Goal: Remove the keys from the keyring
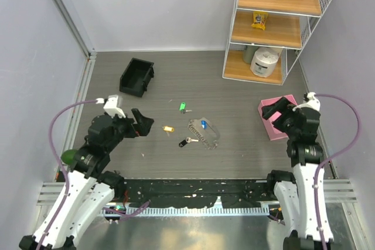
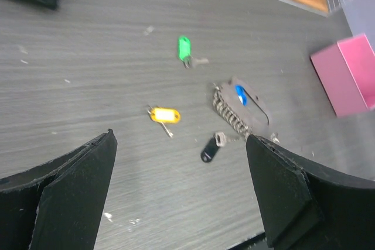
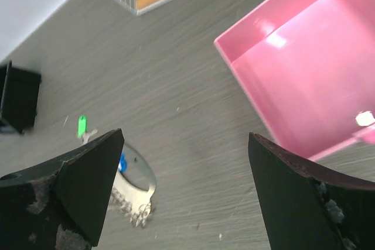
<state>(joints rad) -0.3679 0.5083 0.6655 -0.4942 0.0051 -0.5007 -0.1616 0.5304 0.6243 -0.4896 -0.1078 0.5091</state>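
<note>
The keyring (image 1: 205,134), a thin wire loop with a silvery chain strip, lies at the table's middle; the blue-headed key (image 1: 203,124) sits on it. The green key (image 1: 183,108), yellow key (image 1: 168,129) and black key (image 1: 186,141) lie loose to its left. The left wrist view shows them too: green key (image 2: 185,47), yellow key (image 2: 163,115), black key (image 2: 210,149), blue key (image 2: 239,95), keyring (image 2: 233,115). My left gripper (image 1: 142,122) is open and empty, left of the keys. My right gripper (image 1: 280,109) is open and empty over the pink tray (image 1: 270,122).
A black bin (image 1: 137,76) stands at the back left. A wire shelf (image 1: 275,24) with a white roll and a yellow packet stands at the back right. The pink tray (image 3: 304,68) fills the right wrist view's upper right.
</note>
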